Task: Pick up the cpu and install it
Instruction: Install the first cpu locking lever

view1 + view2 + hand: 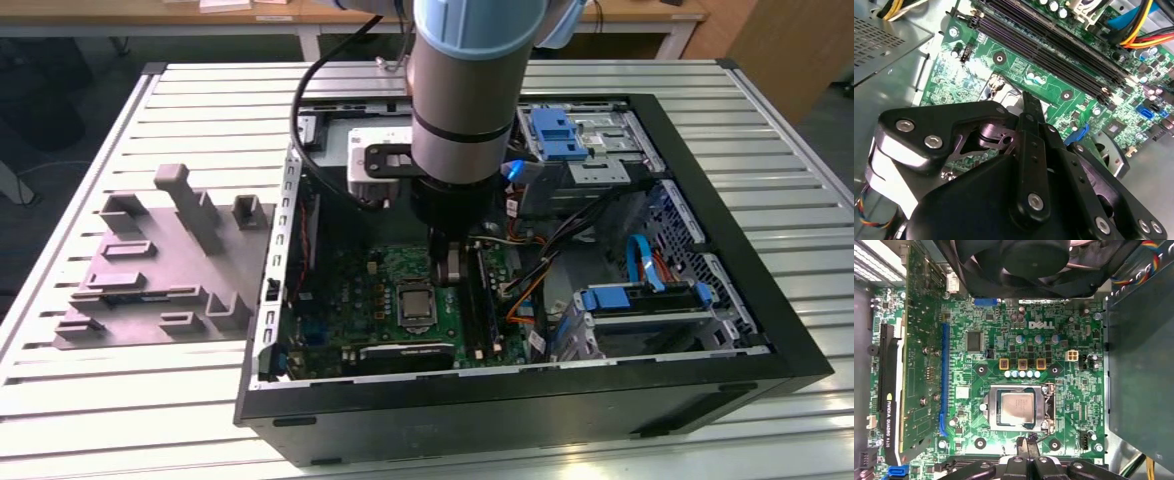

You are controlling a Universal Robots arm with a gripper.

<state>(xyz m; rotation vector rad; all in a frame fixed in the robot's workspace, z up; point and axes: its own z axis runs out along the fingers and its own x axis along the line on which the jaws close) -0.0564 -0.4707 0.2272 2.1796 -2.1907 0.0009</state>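
1. Down inside the open computer case (747,330), the gripper (1030,447) hangs just above the green motherboard (1004,335), its fingertips pinched narrowly together with nothing between them.
2. Right beside those fingertips, the cpu (1017,407) sits flat in the metal-framed socket (1049,407), silvery top facing up; the gripper is just off the socket's edge, apart from the chip.
3. Past the socket in the first wrist view, a row of 3 small square components (1022,364) lines up on the board, and a black fan (1019,262) looms beyond them.
4. Seen in the second wrist view, long dark memory slots (1054,47) run past the gripper's black linkage.
5. Farther off, at the exterior view's left, a grey plastic tray (147,270) with upright blocks lies on the slatted table (200,110) beside the case.
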